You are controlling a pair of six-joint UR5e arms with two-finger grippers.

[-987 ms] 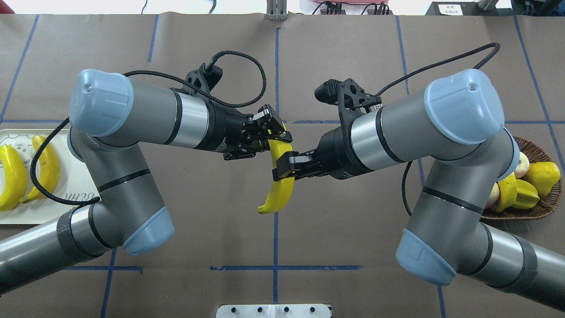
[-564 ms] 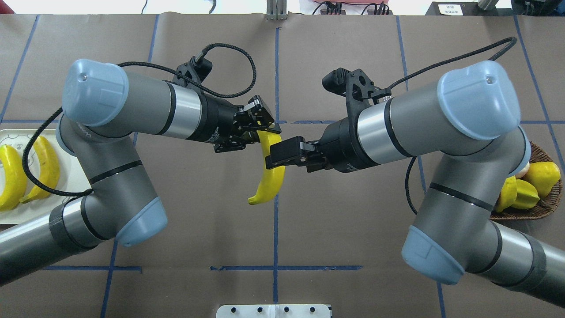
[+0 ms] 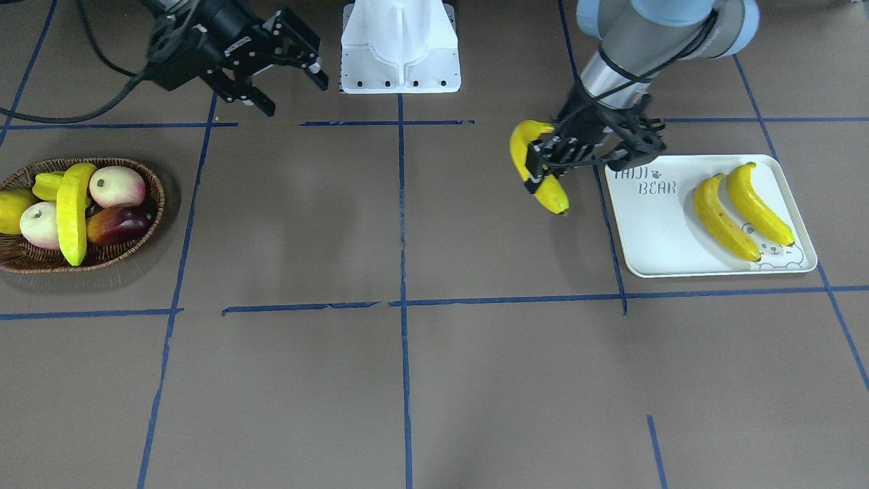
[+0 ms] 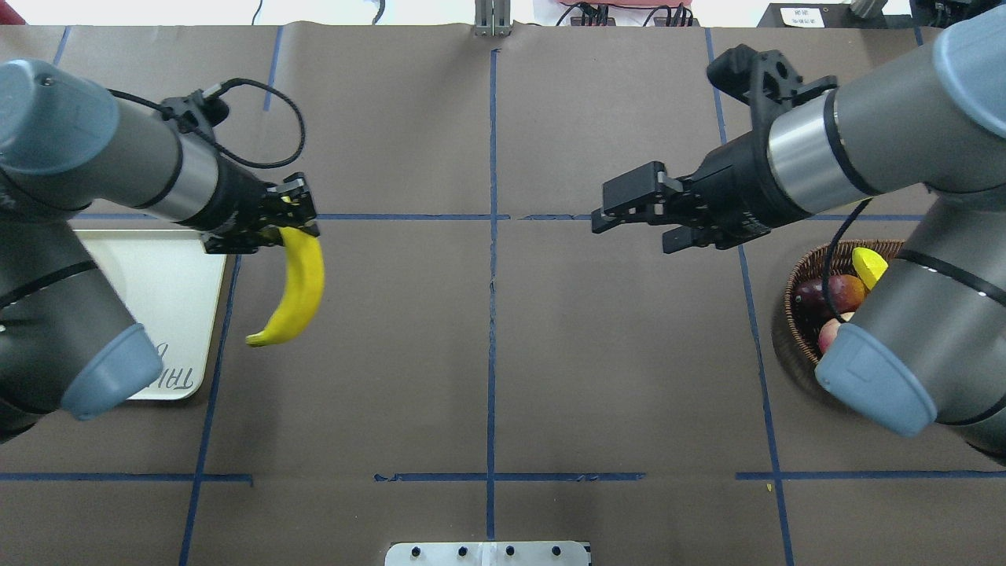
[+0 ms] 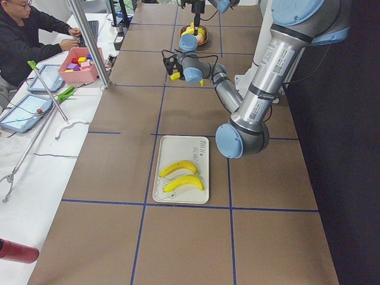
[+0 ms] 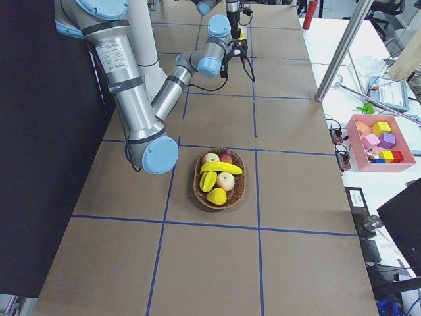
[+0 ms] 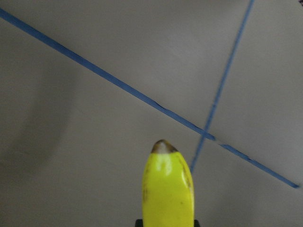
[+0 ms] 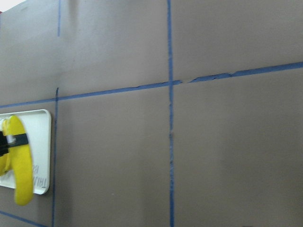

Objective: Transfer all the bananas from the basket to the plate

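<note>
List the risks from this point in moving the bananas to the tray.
1. The left gripper carries the held banana over bare table, short of the plate; a slip now lands it outside.
2. Two bananas already lie on the plate; a careless drop could knock them.
3. The basket banana lies across other fruit, which the right gripper may disturb.

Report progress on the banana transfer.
Done: two bananas lie on the plate. In hand: a third banana hangs in the left pincer, beside the plate, not over it. Left: one banana in the basket; the right pincer is open and empty.
</note>
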